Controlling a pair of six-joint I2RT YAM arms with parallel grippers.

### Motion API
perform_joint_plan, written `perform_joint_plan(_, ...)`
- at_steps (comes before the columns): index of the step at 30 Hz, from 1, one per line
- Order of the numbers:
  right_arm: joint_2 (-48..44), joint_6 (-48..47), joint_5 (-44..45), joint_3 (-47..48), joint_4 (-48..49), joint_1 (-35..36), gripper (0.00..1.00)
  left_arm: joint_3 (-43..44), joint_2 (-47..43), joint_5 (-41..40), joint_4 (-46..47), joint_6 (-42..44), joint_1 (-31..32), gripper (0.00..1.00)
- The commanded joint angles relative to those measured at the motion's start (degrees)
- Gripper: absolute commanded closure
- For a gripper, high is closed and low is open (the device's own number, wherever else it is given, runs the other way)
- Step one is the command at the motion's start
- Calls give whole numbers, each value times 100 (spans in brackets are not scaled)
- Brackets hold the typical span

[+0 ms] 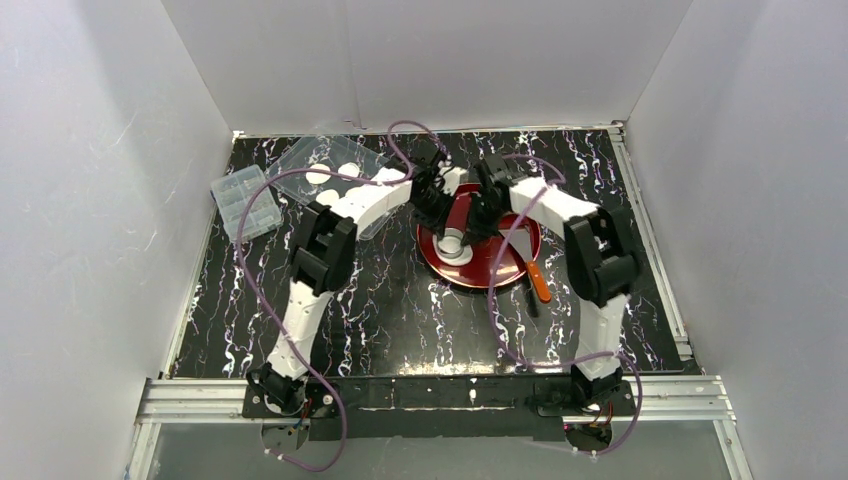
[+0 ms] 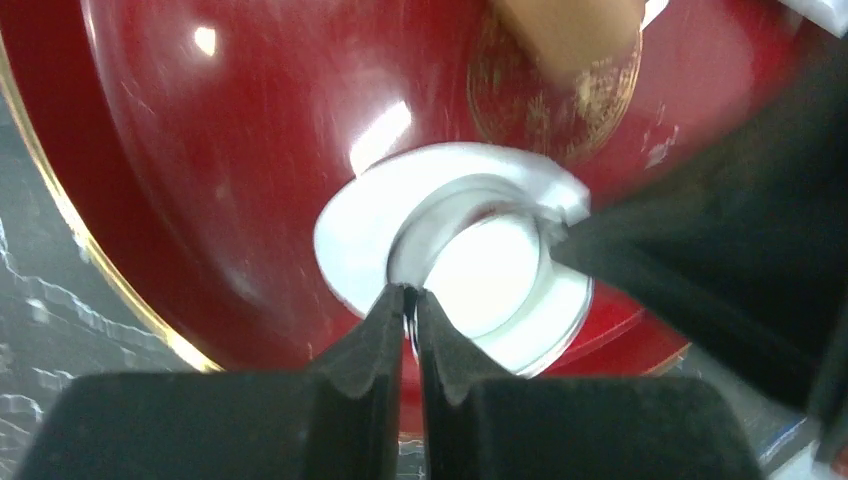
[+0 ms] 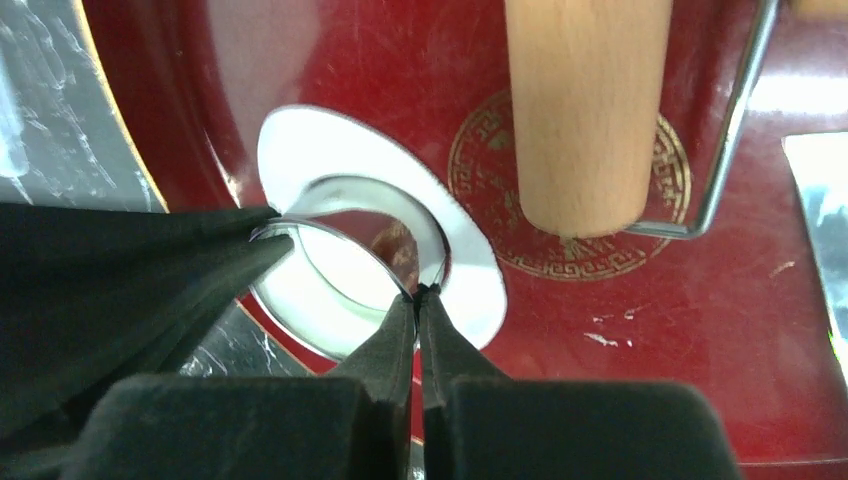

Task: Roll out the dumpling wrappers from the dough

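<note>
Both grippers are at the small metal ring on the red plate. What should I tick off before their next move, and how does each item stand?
1. Left gripper shut on the small round metal ring rim: ok.
2. Right gripper shut on the opposite rim: ok.
3. Ring on the flattened white dough sheet, dough filling it: ok.
4. Cut through all round: cannot tell.
5. Wooden rolling pin apart from ring, on the red round plate: ok.

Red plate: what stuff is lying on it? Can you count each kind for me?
white dough: 1
metal ring: 1
wooden rolling pin: 1
orange-handled tool: 1 (blade end on the plate, handle past the rim)
Total: 4
</note>
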State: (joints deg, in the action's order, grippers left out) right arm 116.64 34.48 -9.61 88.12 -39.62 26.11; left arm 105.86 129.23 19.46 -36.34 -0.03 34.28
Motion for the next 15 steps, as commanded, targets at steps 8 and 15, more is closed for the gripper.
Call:
perform_joint_plan(8,-1144,547,1081,-1985,952,35,99,1890,1381,-50,-2032,190,85,100)
perform_joint_plan(15,-277,315,1004,-560,612,-253,99,-49,208,-77,-1313,121,85,100)
